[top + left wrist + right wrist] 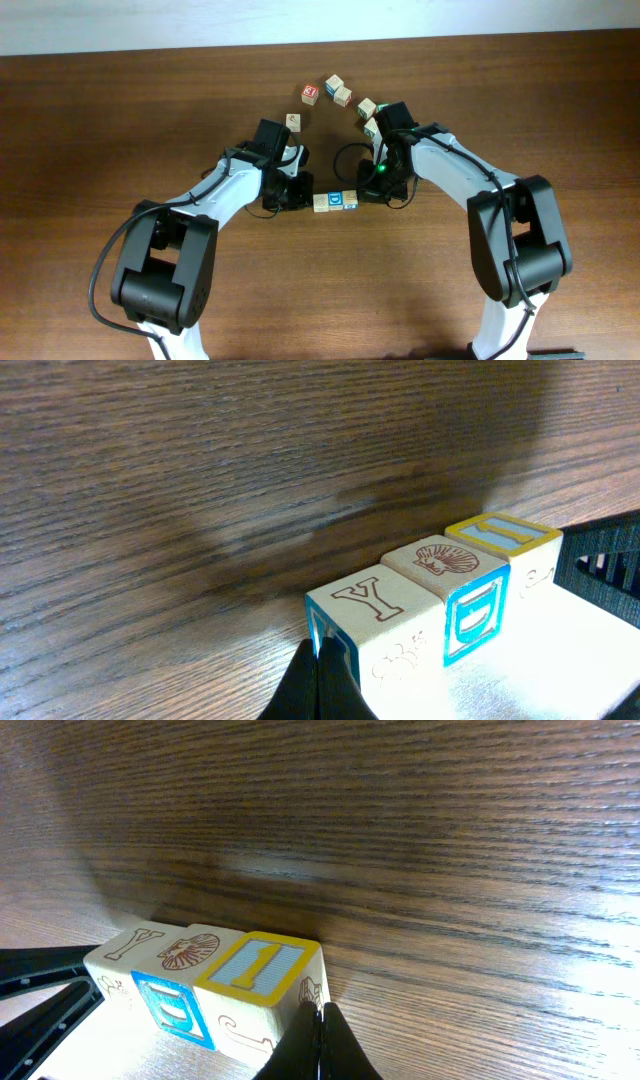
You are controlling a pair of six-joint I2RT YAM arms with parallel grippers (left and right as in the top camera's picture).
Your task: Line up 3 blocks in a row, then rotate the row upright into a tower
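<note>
Overhead, left gripper (300, 197): is being held low over the table (120, 110), fingers drawn fully together, nothing being gripped.
Overhead, right gripper (372, 192): is being held low opposite it, fingers likewise drawn together and empty.
Overhead, three blocks (335, 202): are being shown as one short row lying between the two grippers, one end just beside each tip.
Overhead, loose cubes (340, 92): are being shown scattered in an arc beyond both grippers, well apart from the row. A red-faced cube (309, 94) and a green-faced cube (367, 108) are among them.
Left wrist, left gripper (318, 685): its fingertips are being pressed into a single dark point with nothing between them.
Left wrist, Y block (372, 610): is lying directly ahead of the tips, its near lower corner seemingly being touched. The top is pale with a letter Y.
Left wrist, shell block (447, 563): is sitting next beyond, touching the Y block, with a blue-framed side face.
Left wrist, numeral block (503, 534): is sitting farthest from the tips, its top edged in yellow.
Right wrist, right gripper (320, 1042): its fingertips are being pressed together, holding nothing.
Right wrist, numeral block (258, 970): is lying just beside the tips, to their left. Whether it is being touched cannot be told.
Right wrist, shell block (190, 952): is sitting beyond it, the two blocks touching.
Right wrist, Y block (125, 946): is sitting farthest from the tips.
</note>
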